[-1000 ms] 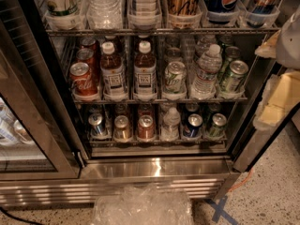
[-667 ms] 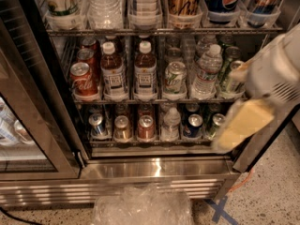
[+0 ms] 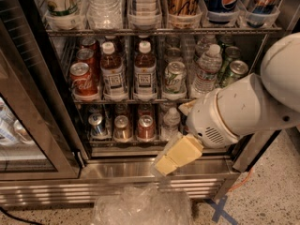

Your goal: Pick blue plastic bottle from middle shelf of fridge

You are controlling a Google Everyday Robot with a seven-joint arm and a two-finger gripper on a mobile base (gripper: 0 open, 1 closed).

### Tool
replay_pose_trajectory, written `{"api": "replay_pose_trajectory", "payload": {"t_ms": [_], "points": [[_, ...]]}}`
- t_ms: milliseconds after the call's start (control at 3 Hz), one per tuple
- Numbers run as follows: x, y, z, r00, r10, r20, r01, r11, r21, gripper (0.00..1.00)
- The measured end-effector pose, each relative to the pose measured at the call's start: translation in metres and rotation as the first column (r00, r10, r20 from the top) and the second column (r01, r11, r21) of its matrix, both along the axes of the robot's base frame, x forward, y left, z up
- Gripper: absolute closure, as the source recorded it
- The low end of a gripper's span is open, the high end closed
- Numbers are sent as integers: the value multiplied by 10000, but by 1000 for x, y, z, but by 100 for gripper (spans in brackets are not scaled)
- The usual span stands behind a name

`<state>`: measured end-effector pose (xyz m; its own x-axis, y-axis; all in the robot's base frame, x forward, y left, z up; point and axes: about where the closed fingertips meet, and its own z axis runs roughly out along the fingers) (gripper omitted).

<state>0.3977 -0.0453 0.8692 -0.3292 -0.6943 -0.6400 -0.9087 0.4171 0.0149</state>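
Fingers [image 3: 165, 164], spread I cannot tell, hang by bottom cans [image 3: 145, 128] in the fridge [image 3: 117, 170], below the blue plastic bottle [image 3: 145, 71].

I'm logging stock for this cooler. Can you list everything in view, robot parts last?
fridge: one, stainless steel, door open at left.
middle shelf: one, wire rack, centre.
plastic bottles: two, brown liquid, white caps, middle shelf, side by side.
red cans: three seen, middle shelf, left lane.
green cans: several, middle shelf, right of the bottles.
clear water bottle: one, middle shelf, right.
short cans: at least three, bottom rack.
plastic bag: one, clear, on the floor in front.
tape cross: one, blue, floor at right.
arm: one, white, entering from right.
gripper: one, pale yellow, before the fridge's sill, below the middle shelf.
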Motion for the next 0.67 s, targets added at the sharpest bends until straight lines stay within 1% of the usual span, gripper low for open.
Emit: {"api": "replay_pose_trajectory", "payload": {"t_ms": [333, 667], "points": [[0, 0, 0, 10000, 3, 0, -3, 10000, 1, 0], [6, 42, -12, 9965, 819, 165, -826, 9955, 456, 0]]}}
